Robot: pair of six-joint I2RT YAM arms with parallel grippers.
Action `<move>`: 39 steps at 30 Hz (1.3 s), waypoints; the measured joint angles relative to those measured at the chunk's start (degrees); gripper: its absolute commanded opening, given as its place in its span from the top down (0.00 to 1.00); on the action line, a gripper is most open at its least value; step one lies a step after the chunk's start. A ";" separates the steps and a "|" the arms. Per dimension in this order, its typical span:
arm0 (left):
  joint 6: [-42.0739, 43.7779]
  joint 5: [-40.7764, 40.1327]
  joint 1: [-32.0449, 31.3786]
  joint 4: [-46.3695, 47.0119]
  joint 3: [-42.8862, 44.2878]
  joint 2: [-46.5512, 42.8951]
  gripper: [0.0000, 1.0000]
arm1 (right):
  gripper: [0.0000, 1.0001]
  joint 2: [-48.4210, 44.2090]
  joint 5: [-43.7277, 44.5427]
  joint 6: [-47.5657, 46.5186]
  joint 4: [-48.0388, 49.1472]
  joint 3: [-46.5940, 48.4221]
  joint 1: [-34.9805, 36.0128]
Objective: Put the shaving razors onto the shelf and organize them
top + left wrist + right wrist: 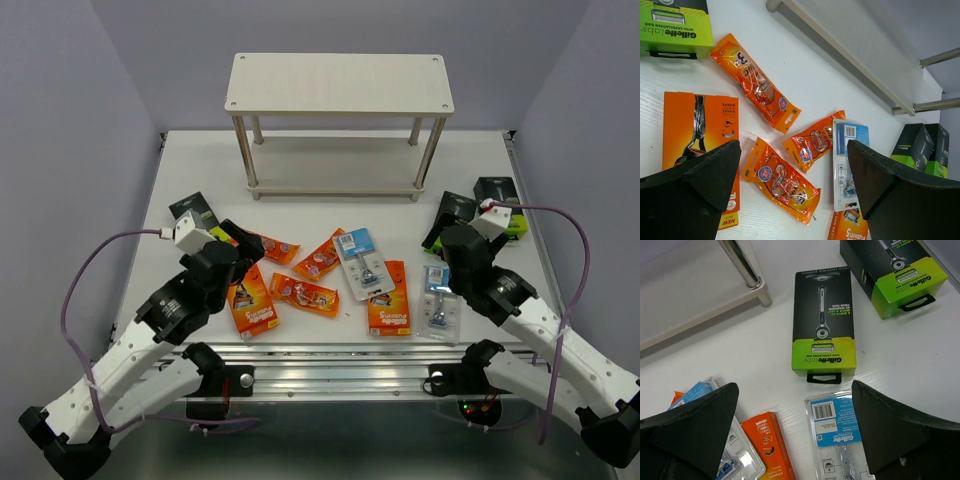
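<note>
A two-tier rack of pale wooden boards on thin silver legs point(338, 85) stands at the far middle of the white table point(300, 205). Scattered on the tabletop in front of it lie the retail packs. Black-and-lime-green boxes point(823, 322) sit toward both sides. Flat orange boxes point(700, 130), crinkled orange foil packets point(757, 82) and clear-blue blister packs point(363, 262), each showing a razor, are mixed together in the middle. The left gripper point(795, 200) hangs above the orange packets, its black fingers spread wide and holding nothing. The right gripper point(795, 435), spread equally wide and also holding nothing, hovers over a blister pack beside one of the lime-green boxes.
</note>
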 measured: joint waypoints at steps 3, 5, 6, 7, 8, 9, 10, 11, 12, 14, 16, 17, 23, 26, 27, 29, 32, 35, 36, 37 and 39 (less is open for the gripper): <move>-0.46 -0.02 0.00 -0.83 0.00 -0.83 0.01 | 0.00 -0.59 -0.22 -0.13 -0.04 0.00 0.00; -0.79 -0.02 0.00 -1.31 0.00 -1.22 0.01 | 0.00 -0.74 -0.76 -0.15 -0.07 0.00 0.00; -0.83 -0.02 0.00 -1.40 0.00 -1.38 0.01 | 0.00 -0.79 -1.09 -0.15 -0.09 0.00 0.00; -0.94 0.00 0.00 -1.51 0.00 -1.55 0.01 | 0.00 -0.83 -1.55 -0.15 -0.11 0.00 0.00; -0.96 0.02 0.00 -1.60 0.00 -1.64 0.01 | 0.00 -0.87 -2.01 -0.13 -0.17 0.00 0.00; -0.96 0.04 0.00 -1.64 -0.04 -1.77 0.01 | 0.00 -0.85 -2.47 -0.07 -0.44 0.00 0.00; -0.96 0.09 0.00 -1.64 -0.09 -1.90 0.01 | 0.00 -0.83 -2.93 0.09 -0.83 0.00 0.00; -0.94 0.24 0.00 -1.57 -0.20 -1.99 0.01 | 0.00 -0.79 -3.41 0.35 -1.40 0.00 0.00; -0.94 0.26 0.00 -1.55 -0.26 -2.01 0.01 | 0.00 -0.57 -4.00 0.81 -2.36 0.00 0.00; -0.76 0.63 0.00 -1.51 -0.55 -1.99 0.01 | 0.00 0.15 -5.33 1.84 -4.31 0.02 0.00; -0.39 1.16 0.00 -1.09 -0.85 -1.97 0.01 | 0.00 1.77 -7.23 3.50 -7.15 0.02 0.00; -0.17 1.36 0.00 -0.98 -0.96 -1.92 0.01 | 0.00 2.32 -8.11 4.07 -8.09 0.02 0.00; 0.92 2.62 0.00 0.33 -1.97 -1.84 0.01 | 0.00 5.22 -15.08 5.40 -12.15 -0.28 0.00; 1.42 3.39 0.00 0.94 -2.84 -1.81 0.01 | 0.00 5.31 -21.42 2.14 -9.51 -1.84 -0.02; 1.44 3.45 0.00 0.94 -2.91 -1.81 0.01 | 0.00 5.44 -24.28 0.66 -7.43 -2.82 -0.02; 1.62 3.87 0.00 1.05 -3.30 -1.70 0.01 | 0.00 6.88 -29.44 -1.95 -4.15 -3.98 0.00; 1.66 4.63 0.00 1.79 -3.76 -1.33 0.01 | 0.00 12.48 -34.77 -5.55 2.14 -3.98 0.04; 1.64 5.16 0.00 2.01 -4.09 -1.07 0.01 | 0.00 19.74 -37.66 -8.96 8.11 -3.48 1.07; 1.64 5.31 0.00 2.03 -4.20 -1.07 0.01 | 0.00 21.40 -38.25 -9.92 9.38 -3.32 1.68; 1.64 5.33 0.00 2.03 -4.22 -1.05 0.01 | 0.00 23.17 -38.60 -11.06 10.56 -2.95 2.43; 1.64 5.42 0.02 2.14 -4.24 -1.05 0.01 | 0.00 27.65 -38.40 -13.51 12.50 -0.92 4.57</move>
